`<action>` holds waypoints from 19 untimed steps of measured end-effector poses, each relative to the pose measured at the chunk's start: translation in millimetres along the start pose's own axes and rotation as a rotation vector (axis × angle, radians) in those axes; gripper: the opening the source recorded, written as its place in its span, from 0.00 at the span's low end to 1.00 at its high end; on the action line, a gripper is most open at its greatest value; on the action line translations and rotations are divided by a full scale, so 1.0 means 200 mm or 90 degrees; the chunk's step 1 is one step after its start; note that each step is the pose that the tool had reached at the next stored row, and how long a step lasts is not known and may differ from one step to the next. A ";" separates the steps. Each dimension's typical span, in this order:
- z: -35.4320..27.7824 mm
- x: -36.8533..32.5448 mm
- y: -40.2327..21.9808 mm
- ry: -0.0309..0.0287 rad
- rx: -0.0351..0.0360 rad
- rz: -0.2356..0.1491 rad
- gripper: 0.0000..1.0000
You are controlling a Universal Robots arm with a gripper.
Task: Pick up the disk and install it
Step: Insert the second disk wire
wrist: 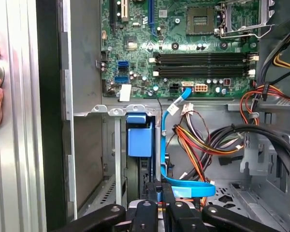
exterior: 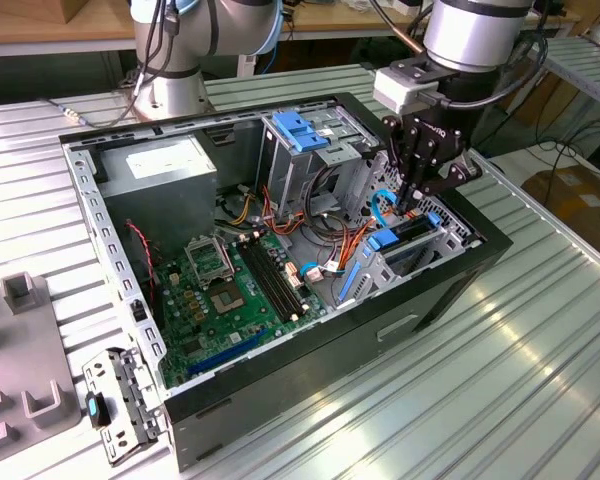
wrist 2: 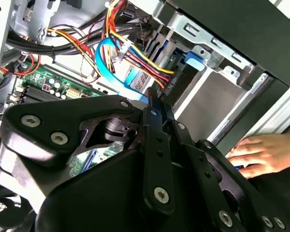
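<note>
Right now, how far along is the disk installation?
Done: pickup looks finished, since the disk with its blue rails sits in the drive cage inside the case, not on the table. In hand: the end effector, fingers together, is down at the disk's upper edge. Left: whether the disk is fully seated cannot be told, and the end effector is not clear of the case.

No legible text, brand, number or sign anywhere but on the gripper body. The white sticker [exterior: 158,160] on the grey power-supply box [exterior: 165,180] carries print too small to read. The motherboard [wrist: 179,48] bears markings that cannot be made out. A faint mark on the gripper [exterior: 420,185] body reads 'Robotiq'.
</note>
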State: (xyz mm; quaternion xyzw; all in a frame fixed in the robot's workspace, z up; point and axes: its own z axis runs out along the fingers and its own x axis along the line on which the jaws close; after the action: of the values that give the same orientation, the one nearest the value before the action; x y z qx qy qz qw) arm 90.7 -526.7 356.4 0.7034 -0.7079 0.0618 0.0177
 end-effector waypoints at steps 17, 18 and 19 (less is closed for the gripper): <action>0.046 0.081 0.002 -0.0228 0.0037 0.004 0.16; 0.049 0.081 0.002 -0.0231 0.0037 0.004 0.16; 0.050 0.080 0.002 -0.0232 0.0037 0.004 0.16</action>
State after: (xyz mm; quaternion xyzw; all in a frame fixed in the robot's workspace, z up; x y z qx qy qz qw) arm 90.6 -543.8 348.2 0.7023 -0.7101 0.0511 0.0026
